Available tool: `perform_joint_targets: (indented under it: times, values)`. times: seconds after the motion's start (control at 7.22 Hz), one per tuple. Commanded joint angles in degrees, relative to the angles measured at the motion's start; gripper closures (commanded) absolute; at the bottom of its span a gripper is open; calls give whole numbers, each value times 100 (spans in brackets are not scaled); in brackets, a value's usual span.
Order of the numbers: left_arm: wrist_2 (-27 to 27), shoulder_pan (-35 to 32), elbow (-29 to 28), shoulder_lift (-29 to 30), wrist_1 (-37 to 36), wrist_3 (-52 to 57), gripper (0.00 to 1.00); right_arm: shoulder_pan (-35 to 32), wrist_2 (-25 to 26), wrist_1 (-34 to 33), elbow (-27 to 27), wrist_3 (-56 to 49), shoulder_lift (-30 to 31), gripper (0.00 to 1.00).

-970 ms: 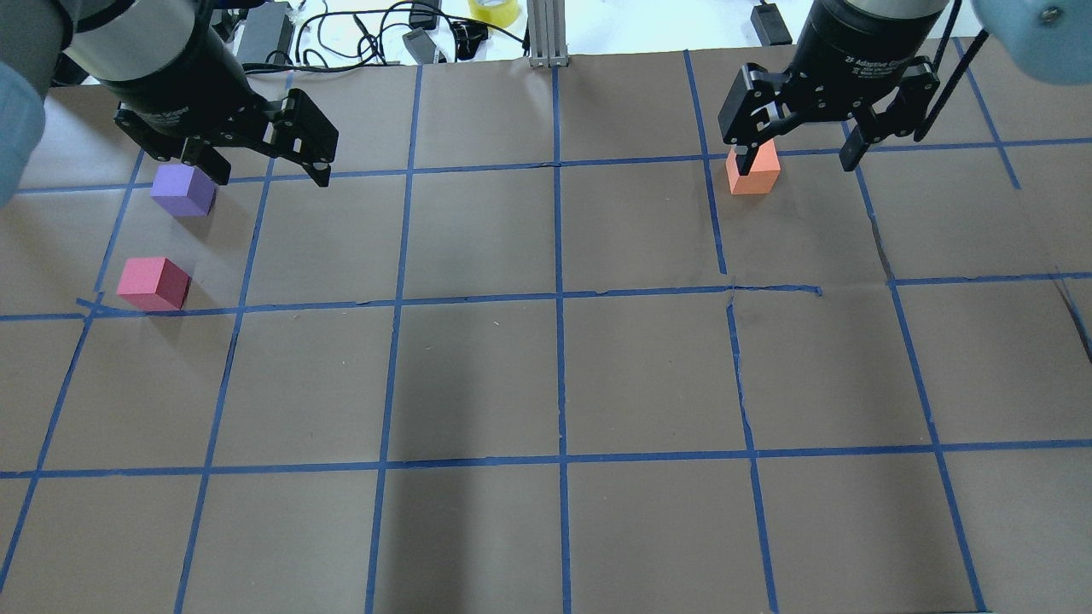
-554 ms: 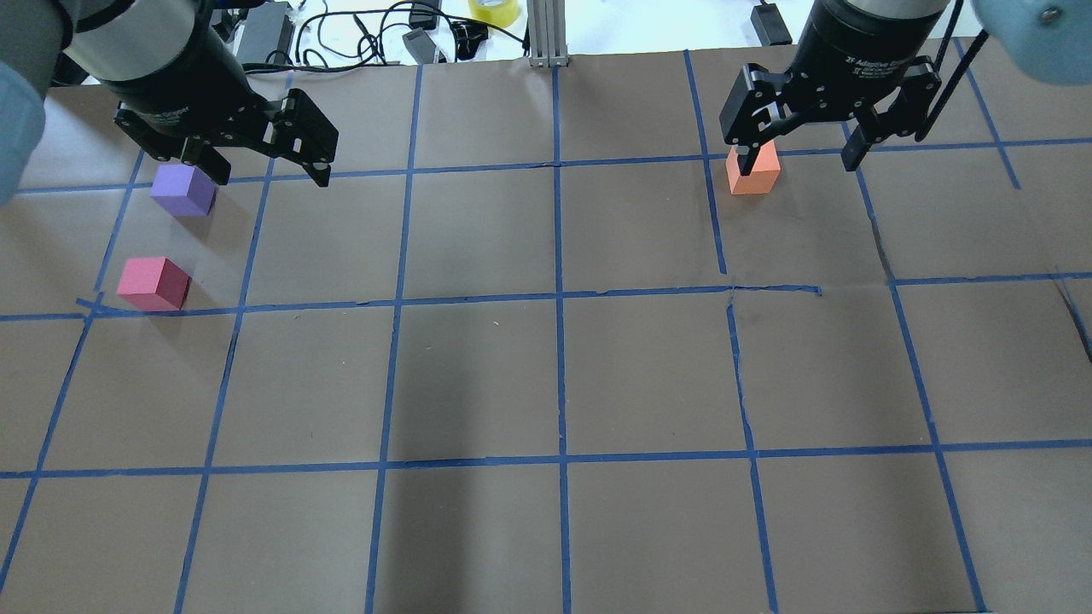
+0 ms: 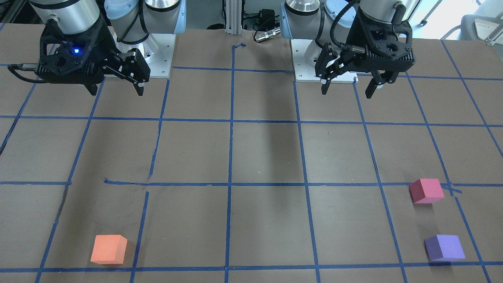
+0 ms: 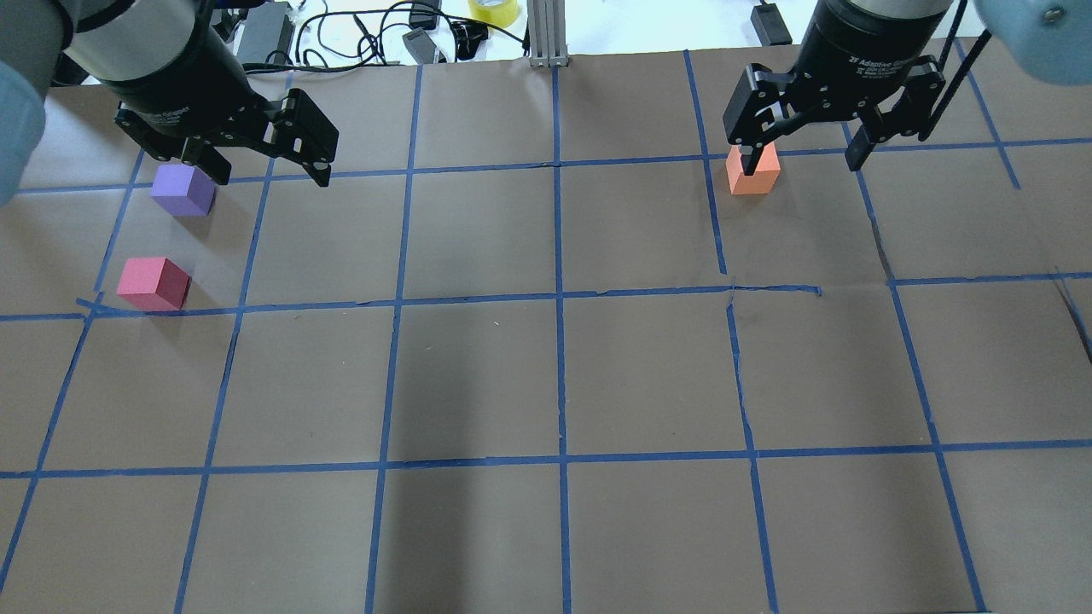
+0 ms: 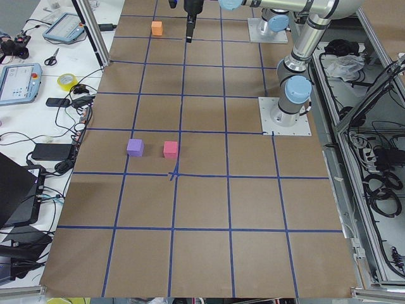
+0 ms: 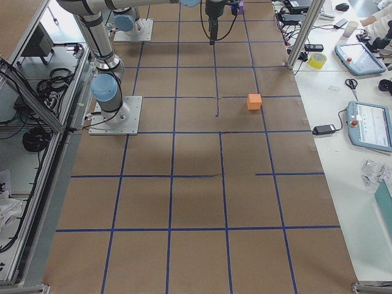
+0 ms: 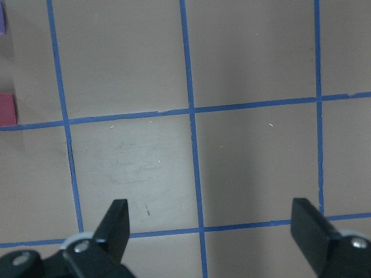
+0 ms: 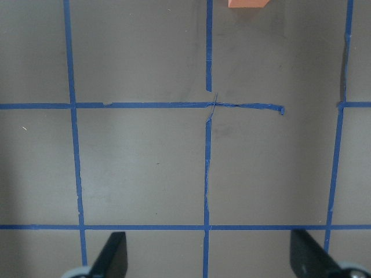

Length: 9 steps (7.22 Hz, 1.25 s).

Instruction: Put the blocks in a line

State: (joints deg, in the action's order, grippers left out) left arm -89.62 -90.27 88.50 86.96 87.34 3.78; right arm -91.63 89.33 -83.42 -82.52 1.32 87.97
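Three blocks lie on the brown taped table. The orange block [image 4: 753, 175] [image 3: 109, 249] is far right in the overhead view. The purple block [image 4: 182, 190] [image 3: 445, 247] and the pinkish-red block [image 4: 153, 284] [image 3: 426, 190] are far left, close together but apart. My left gripper [image 4: 269, 175] [image 3: 346, 93] is open and empty, held high above the table well away from the purple block. My right gripper [image 4: 800, 164] [image 3: 116, 92] is open and empty, also high. In the right wrist view [image 8: 208, 255] the orange block [image 8: 249, 3] shows at the top edge. The left wrist view shows the pinkish-red block [image 7: 7, 110] at its left edge.
Blue tape lines [image 4: 559, 298] divide the table into squares. An aluminium post [image 4: 546, 34], cables and a yellow tape roll [image 4: 493, 10] sit past the far edge. The arm bases [image 3: 157, 37] stand at the robot's side. Tablets [image 6: 370, 125] lie on a side bench.
The right gripper has shifted very slightly to the right in the overhead view. The left gripper and all three blocks have not moved.
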Motion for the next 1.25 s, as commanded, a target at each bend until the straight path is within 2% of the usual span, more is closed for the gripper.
perform_joint_targets:
  times: [0.0, 0.42, 0.83, 1.11]
  values:
    - [-3, 1, 0, -4, 2, 0, 0, -4, 23, -104, -1, 0, 1, 0]
    - [-3, 1, 0, -4, -6, 8, 0, 13, 32, -70, -70, -62, -164, 0]
    - [-3, 1, 0, -4, 2, 8, 0, 583, 15, -122, -168, -79, -289, 0]
    - [-20, 19, 0, -4, 2, 8, 0, 655, 6, -349, -176, -9, -717, 0]
